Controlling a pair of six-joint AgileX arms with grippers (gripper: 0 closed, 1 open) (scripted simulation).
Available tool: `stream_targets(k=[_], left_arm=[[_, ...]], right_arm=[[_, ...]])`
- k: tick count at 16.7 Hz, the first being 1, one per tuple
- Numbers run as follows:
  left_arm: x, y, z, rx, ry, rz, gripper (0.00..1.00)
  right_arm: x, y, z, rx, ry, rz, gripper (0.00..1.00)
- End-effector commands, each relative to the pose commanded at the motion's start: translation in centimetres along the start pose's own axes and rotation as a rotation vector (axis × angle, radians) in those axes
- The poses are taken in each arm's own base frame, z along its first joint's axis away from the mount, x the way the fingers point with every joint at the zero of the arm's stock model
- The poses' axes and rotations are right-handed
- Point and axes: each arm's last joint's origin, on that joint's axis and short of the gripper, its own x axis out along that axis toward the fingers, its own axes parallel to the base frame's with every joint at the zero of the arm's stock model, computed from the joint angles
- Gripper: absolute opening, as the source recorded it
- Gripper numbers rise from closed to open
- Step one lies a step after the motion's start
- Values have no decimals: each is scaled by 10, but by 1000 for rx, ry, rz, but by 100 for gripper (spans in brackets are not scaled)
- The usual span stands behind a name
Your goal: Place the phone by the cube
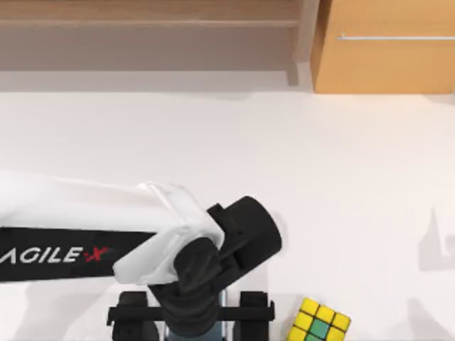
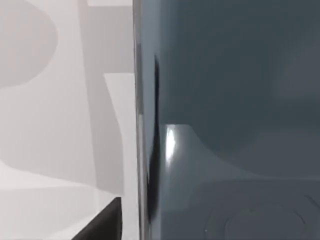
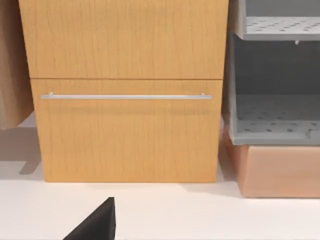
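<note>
Where the left arm reaches in from the left side of the bench, its left claw (image 1: 192, 316) hangs low at the near edge, pointing down, with dark finger blocks spread to either side of the wrist. A sliver of the phone (image 1: 193, 330) shows beneath the wrist, between those fingers; whether they actually grip it I cannot tell. In the left wrist view the phone (image 2: 235, 100) is very close, a glossy grey-blue slab with a silvery edge. The cube (image 1: 319, 322) sits on the white bench (image 1: 320, 177) just to the right of the claw, yellow and green stickers up. Far right stands a wooden drawer cabinet (image 3: 127, 90) with a metal handle (image 3: 125, 96), grey shelves (image 3: 275, 75) beside it.
</note>
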Motion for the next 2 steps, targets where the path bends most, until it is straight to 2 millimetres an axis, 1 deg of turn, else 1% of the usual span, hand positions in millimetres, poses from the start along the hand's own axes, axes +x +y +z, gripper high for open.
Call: stream_targets(k=[2], left_arm=[[0,0,0,0,0,0,100]], right_arm=[[0,0,0,0,0,0,100]])
